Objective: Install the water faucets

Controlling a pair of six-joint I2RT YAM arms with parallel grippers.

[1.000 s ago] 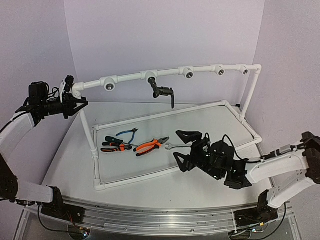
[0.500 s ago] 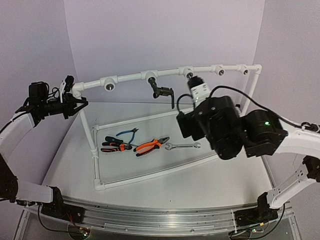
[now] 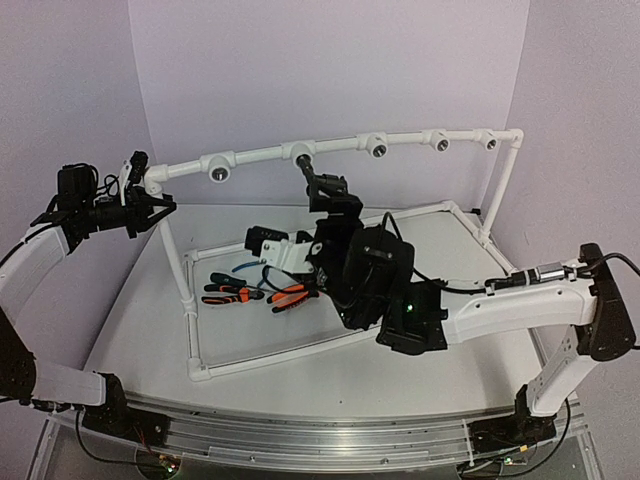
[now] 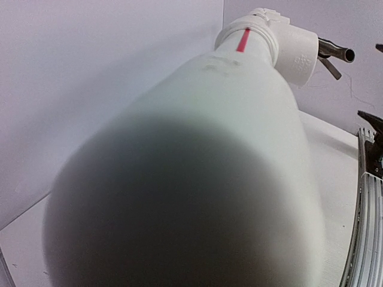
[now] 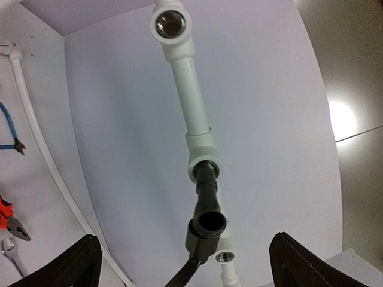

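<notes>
The dark tap (image 5: pixel 206 206) hangs from a white tee fitting (image 5: pixel 203 160) on the top rail of the white pipe frame (image 3: pixel 260 155). Its round mouth faces my right wrist camera, and its lever runs down to the lower left. In the top view the tap (image 3: pixel 312 176) sits just above my right gripper (image 3: pixel 338 206). My right gripper (image 5: pixel 191 266) is open wide. Its fingertips (image 5: pixel 78 263) stand either side of the tap, below it and not touching it. My left gripper (image 3: pixel 152 206) is shut on the frame's left corner post (image 4: pixel 239 119), which fills the left wrist view.
Orange-handled pliers (image 3: pixel 290 296), black-and-orange pliers (image 3: pixel 225 292) and blue pliers (image 3: pixel 250 268) lie inside the frame's base rectangle. The silver wrench (image 5: pixel 8 249) shows only in the right wrist view. Open tee sockets (image 3: pixel 378 146) line the rail. My right arm (image 3: pixel 500 305) stretches across the table.
My right arm has swung up from low over the table's right side to just below the tap, jaws open. The left arm has not moved.
</notes>
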